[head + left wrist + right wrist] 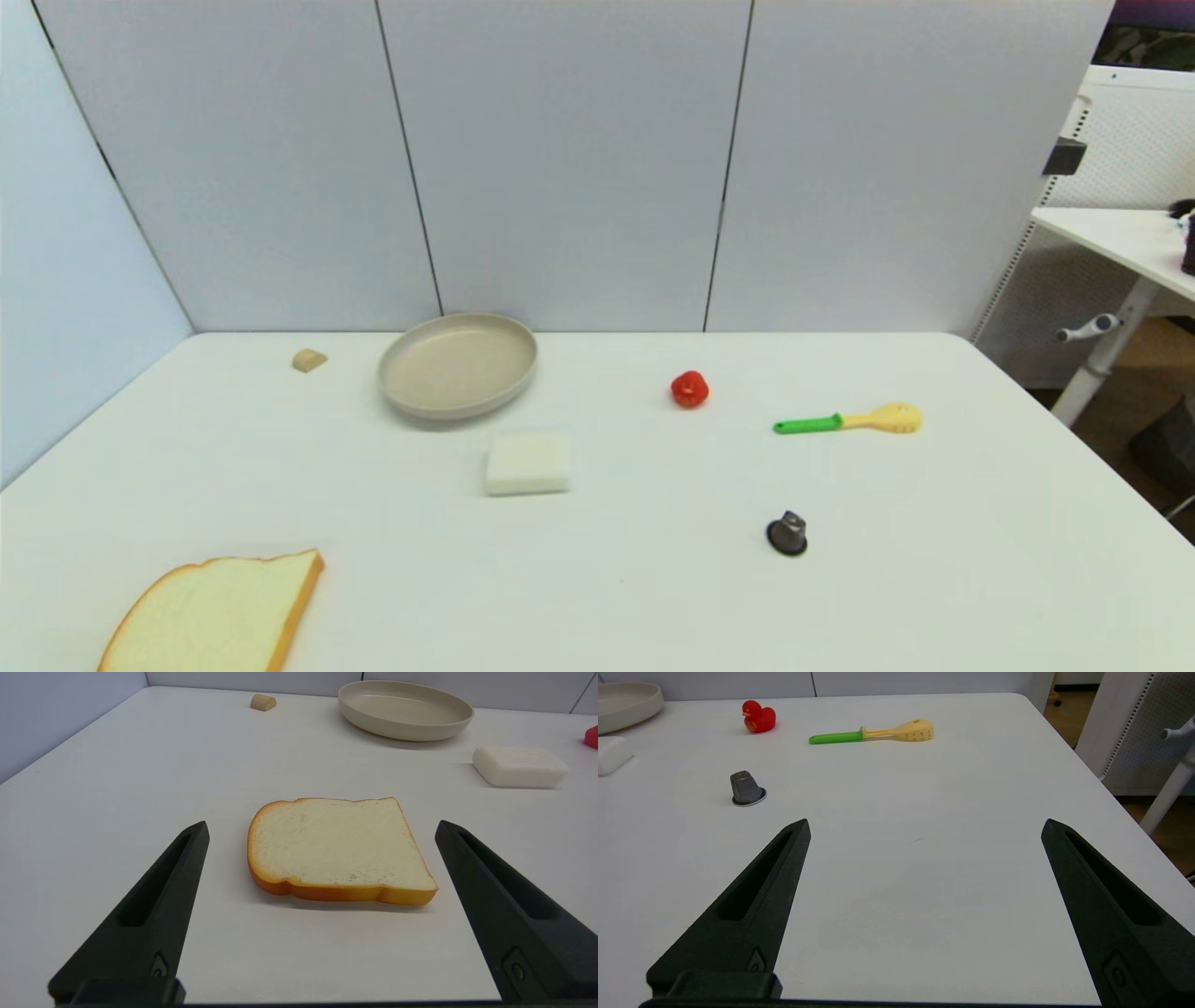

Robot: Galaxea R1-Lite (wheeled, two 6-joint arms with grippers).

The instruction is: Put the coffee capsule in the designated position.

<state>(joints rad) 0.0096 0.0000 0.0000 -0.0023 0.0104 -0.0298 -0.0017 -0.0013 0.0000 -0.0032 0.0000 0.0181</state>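
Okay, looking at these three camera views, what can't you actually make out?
- Designated position: no marker shows on the table in any view.
- Bread slice: cut off by the head view's bottom edge.
- Plate: cut off by the right wrist view's edge.
- Left gripper and right gripper: outside the head view.

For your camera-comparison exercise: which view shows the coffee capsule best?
The right wrist view: the coffee capsule stands rim-down, its taper and flared rim clear. The head view shows it smaller; the left wrist view misses it.
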